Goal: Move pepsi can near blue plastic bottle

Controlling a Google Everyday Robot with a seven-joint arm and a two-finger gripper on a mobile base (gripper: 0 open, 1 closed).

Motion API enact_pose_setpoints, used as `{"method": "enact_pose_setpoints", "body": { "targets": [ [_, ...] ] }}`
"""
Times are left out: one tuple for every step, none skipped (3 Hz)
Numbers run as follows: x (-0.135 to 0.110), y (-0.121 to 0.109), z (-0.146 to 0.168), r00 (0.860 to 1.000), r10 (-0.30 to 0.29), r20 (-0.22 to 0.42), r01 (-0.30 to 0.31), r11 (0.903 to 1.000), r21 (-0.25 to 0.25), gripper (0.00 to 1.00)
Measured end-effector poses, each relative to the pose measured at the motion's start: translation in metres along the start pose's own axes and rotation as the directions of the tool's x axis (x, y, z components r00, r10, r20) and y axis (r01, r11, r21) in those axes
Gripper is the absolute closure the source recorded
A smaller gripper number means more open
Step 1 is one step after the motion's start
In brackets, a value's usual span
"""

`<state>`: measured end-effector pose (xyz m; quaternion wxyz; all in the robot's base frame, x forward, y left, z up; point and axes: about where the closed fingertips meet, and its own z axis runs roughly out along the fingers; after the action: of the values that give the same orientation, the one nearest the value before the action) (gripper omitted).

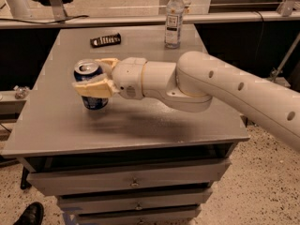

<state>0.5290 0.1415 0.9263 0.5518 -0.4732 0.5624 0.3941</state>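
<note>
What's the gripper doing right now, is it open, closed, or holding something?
Gripper: closed on the pepsi can, over the left side of the table.

Single view — high, front of table (140, 121), looking down across top; tool (89, 75) near, frame left.

I can read no word or number here. My gripper (93, 82) is at the left of the table (140, 123), fingers clasped round the pepsi can (95, 101); its blue side shows pale print I cannot spell out. The blue plastic bottle (174, 22) at the far edge has a white label with dark marks, perhaps lettering, illegible
</note>
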Motion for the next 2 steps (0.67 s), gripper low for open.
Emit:
{"method": "enact_pose_setpoints", "body": {
  "targets": [
    [0.007, -0.037, -0.035, 0.999, -0.029, -0.023, 0.032, 0.9947, 0.098, 1.00],
    [0.016, -0.095, -0.089, 0.998, -0.047, -0.042, 0.056, 0.9730, 0.224, 1.00]
  ]
}}
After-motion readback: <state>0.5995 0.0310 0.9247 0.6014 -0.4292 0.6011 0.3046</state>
